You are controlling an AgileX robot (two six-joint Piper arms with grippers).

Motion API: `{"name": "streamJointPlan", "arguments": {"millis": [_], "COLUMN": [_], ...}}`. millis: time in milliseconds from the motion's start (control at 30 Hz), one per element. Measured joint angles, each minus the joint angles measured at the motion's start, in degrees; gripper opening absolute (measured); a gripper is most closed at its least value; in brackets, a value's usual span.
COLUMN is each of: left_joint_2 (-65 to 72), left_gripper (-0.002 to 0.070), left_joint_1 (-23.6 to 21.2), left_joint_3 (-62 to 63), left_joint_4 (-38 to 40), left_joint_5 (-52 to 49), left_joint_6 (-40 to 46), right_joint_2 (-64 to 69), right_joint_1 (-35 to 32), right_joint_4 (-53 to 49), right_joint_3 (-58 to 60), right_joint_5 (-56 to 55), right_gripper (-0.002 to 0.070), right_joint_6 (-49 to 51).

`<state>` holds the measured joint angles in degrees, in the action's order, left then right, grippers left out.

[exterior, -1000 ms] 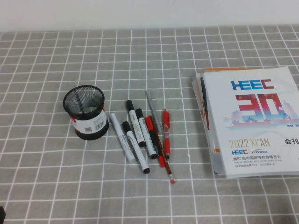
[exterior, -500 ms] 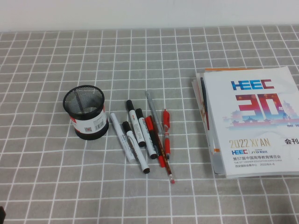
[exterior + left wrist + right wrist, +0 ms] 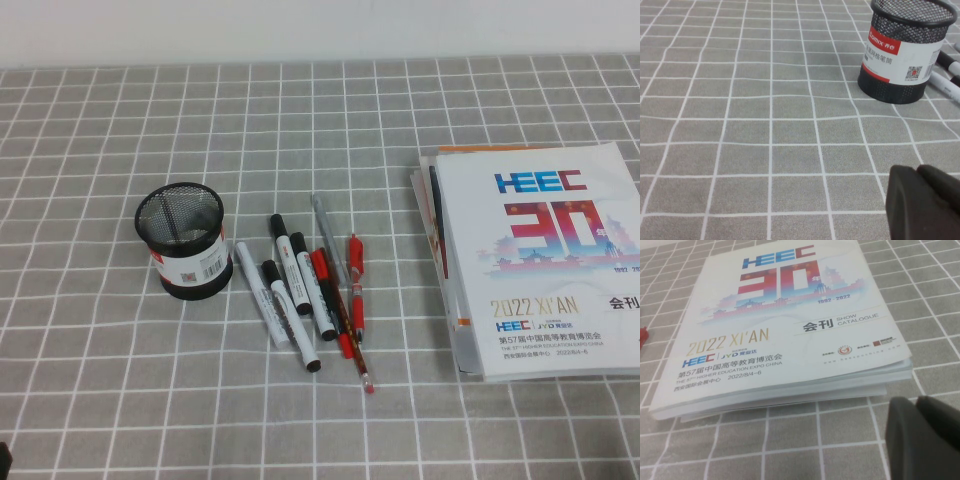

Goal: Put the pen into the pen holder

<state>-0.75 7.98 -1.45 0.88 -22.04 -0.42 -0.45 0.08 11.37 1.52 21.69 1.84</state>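
Observation:
The pen (image 3: 355, 285) is slim and all red and lies flat on the right side of a cluster of markers at mid table. The pen holder (image 3: 183, 240), a black mesh cup with a white-and-red label, stands upright left of the cluster and looks empty. It also shows in the left wrist view (image 3: 900, 50). My left gripper (image 3: 918, 172) is shut and empty, well above the cloth, well short of the holder. My right gripper (image 3: 916, 402) is shut and empty, by the near edge of a catalogue. Neither gripper shows clearly in the high view.
Several black-capped white markers (image 3: 290, 290), a red-capped marker (image 3: 322, 270), a grey pen (image 3: 328, 235) and a thin red pencil (image 3: 352, 345) lie around the pen. A stack of catalogues (image 3: 540, 260) lies at the right, also in the right wrist view (image 3: 785, 325). A grey checked cloth (image 3: 120, 380) covers the table.

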Motion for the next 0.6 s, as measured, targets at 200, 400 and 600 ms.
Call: {"name": "streamJointPlan", "arguments": {"millis": [200,400,600], "left_joint_2": [0.0,0.0,0.0], "left_gripper": [-0.0006,-0.0006,-0.0006], "left_joint_1": [0.0,0.0,0.0], "left_joint_3": [0.0,0.0,0.0], "left_joint_4": [0.0,0.0,0.0], "left_joint_5": [0.0,0.0,0.0], "left_joint_6": [0.0,0.0,0.0], "right_joint_2": [0.0,0.0,0.0], "right_joint_1": [0.0,0.0,0.0], "right_joint_4": [0.2,0.8,24.2], "right_joint_3": [0.0,0.0,0.0], "right_joint_5": [0.0,0.0,-0.8], "right_gripper": [-0.0013,-0.0012,-0.0013], "right_joint_6": [0.0,0.0,0.0]}}
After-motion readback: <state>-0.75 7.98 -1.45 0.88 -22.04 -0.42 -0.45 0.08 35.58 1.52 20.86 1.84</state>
